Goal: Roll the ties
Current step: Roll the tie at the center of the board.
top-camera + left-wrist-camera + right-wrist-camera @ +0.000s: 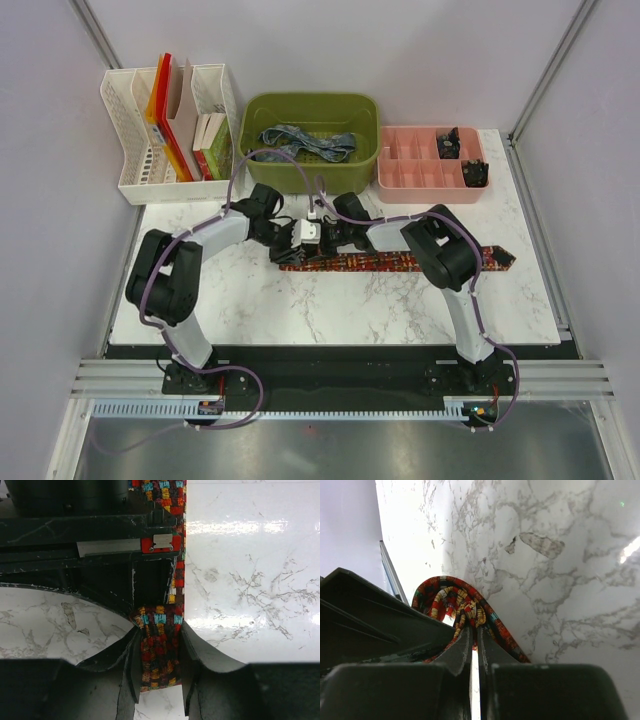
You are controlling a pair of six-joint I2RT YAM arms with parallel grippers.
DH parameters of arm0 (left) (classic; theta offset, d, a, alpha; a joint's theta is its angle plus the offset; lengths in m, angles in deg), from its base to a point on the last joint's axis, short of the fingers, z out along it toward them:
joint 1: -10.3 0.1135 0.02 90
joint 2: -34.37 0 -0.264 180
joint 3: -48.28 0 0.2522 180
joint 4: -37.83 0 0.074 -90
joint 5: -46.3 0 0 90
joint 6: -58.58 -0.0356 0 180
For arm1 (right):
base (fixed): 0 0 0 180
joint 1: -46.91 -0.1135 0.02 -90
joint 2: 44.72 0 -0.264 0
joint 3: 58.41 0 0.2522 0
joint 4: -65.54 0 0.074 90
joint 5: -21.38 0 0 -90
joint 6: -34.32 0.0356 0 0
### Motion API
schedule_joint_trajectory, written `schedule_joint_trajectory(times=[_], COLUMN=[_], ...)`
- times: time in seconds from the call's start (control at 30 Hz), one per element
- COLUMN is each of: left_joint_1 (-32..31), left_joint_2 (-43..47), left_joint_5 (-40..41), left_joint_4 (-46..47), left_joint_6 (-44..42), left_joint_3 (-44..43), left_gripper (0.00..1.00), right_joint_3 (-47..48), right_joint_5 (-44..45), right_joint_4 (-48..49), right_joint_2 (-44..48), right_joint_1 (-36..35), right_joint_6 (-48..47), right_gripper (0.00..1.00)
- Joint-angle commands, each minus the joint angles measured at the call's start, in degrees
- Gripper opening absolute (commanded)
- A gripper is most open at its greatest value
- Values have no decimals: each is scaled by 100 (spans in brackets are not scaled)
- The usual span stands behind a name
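The red, orange and dark patterned tie (400, 262) lies flat across the marble table, its pointed end at the right. Both grippers meet at its left end. My left gripper (290, 243) straddles the tie's narrow end (159, 650) in the left wrist view, and its fingers (127, 665) are part open at both edges. My right gripper (475, 630) is nearly closed and pinches a curled fold of the tie (455, 600) at its tips. Its black body (100, 535) shows just beyond the left jaws. The blue-grey tie (305, 142) lies bunched in the green bin.
A green bin (362, 110) stands at the back centre. A white file rack (125, 120) with books stands at the back left. A pink compartment tray (410, 165) holding small black items stands at the back right. The table's right edge (540, 250) is near the tie's pointed end.
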Motion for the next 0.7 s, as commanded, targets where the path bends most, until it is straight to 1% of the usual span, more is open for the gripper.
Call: schedule_joint_trajectory(times=[0.0,0.13,0.17,0.23,0.5,0.53,0.57,0.63,0.67], left_joint_1=[-142,-151,-151,-151,-160,-160,-160,-160,-160], left_joint_2=[-260,-357,-374,-488,-647,-647,-656,-647,-656], left_joint_5=[254,676,729,861,958,967,967,993,993], left_joint_4=[275,187,169,117,-129,-199,-244,-314,-332], left_joint_6=[280,105,87,95,69,60,25,-10,-89], left_joint_3=[-164,-23,3,-22,-172,-198,-199,-207,-181], left_gripper=[40,38,38,38,37,37,37,34,34], right_joint_3=[-213,-222,-230,-196,15,24,16,7,-11], right_joint_5=[216,23,5,-91,-250,-250,-250,-276,-285], right_joint_4=[-159,-194,-203,-212,-475,-501,-589,-721,-774], right_joint_2=[153,259,285,347,417,470,514,645,707], right_joint_1=[-69,2,11,11,81,90,116,195,221], right_joint_6=[-115,-159,-168,-177,-247,-255,-282,-343,-370], right_gripper=[7,11,14,15,22,24,29,35,42])
